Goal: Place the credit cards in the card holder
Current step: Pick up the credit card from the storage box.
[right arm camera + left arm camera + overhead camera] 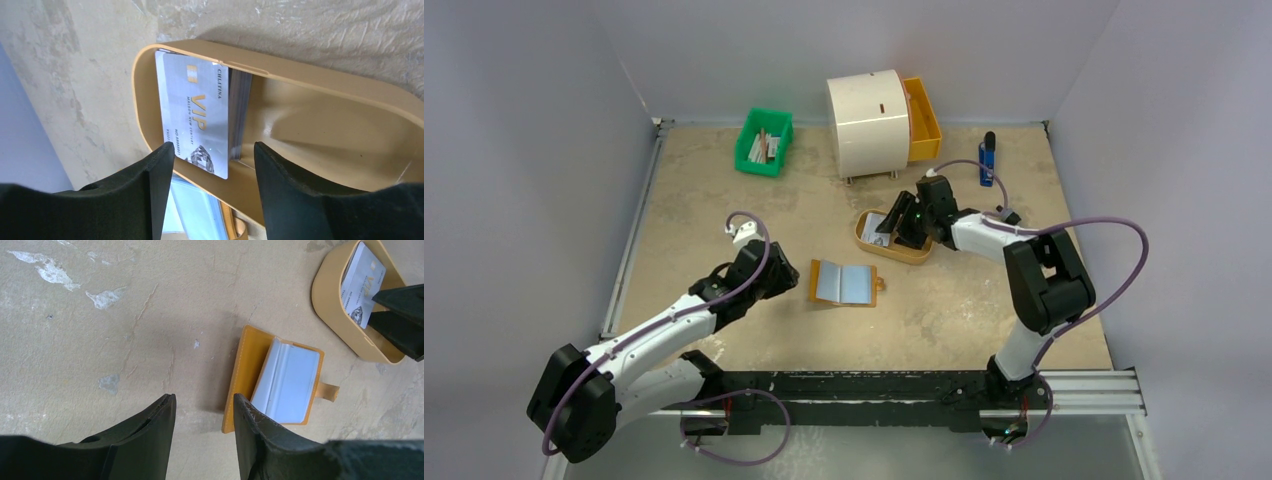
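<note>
The left arm is stretching low and forward from its base, its wrist bending so that the left gripper (786, 279) (202, 412) is pointing at the card holder (842, 283) (287, 382) (196, 212) from just beside its left edge. Its jaws are standing apart with only bare counter (724, 200) (100, 340) showing between them, gripping nothing.

The right arm is folding sharply at the elbow and reaching back to the far right of the card holder, where the right gripper (902, 226) (214, 150) is tilting down into an oval orange tray (916, 256) (330, 305) (325, 85). Its jaws are standing open on either side of the near end of the credit cards (879, 228) (361, 285) (195, 110); whether the tips are touching the cards I cannot tell.

The cards are leaning as a small stack inside the tray, a silver one with gold VIP lettering facing out. The card holder is lying open and flat on the counter, its pale blue inside facing up and its tab pointing toward the tray.

The counter is showing a worn, mottled beige surface. Well beyond the card holder, a green bin (764, 140) of sticks and papers is sitting to the far left, a white drum-shaped cabinet (869, 122) with an orange drawer (922, 120) pulled out is standing at the back, and a blue object (988, 158) is lying to the far right. Pale grey walls are closing in the counter on three sides.
</note>
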{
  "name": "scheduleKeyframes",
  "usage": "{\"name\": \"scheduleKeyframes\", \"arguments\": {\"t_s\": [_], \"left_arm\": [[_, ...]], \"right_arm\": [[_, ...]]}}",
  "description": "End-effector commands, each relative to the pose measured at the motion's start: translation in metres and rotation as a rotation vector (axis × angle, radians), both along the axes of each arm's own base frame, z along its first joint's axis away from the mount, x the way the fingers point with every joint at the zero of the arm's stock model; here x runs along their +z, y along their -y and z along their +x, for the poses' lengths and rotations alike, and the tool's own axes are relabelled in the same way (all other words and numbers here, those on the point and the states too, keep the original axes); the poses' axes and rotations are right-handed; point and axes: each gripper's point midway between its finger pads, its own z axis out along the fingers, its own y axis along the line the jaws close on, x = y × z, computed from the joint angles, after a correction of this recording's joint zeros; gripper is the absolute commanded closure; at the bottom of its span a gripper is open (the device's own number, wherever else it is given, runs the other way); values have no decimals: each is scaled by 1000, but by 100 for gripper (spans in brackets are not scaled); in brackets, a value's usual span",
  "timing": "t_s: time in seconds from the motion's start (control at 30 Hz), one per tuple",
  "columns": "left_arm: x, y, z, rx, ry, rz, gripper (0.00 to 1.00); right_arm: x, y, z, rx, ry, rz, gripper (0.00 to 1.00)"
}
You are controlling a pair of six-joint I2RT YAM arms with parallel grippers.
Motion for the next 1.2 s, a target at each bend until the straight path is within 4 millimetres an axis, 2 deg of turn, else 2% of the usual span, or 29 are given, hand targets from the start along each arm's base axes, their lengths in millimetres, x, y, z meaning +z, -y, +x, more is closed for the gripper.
{"name": "scheduleKeyframes", "arguments": {"t_s": [0.0,0.43,0.8,1.17], "left_arm": [[2,1,3,18,22,-22,55],[-2,2,3,18,12,-22,55],[-6,2,3,19,2,-19,55],[-7,3,3,23,-1,-22,56]], "right_arm": [[20,-8,16,-5,48,84,40],[1,2,10,-26,-12,46,60],[5,15,5,-52,8,58,71],[13,13,4,-36,26,73,79]]}}
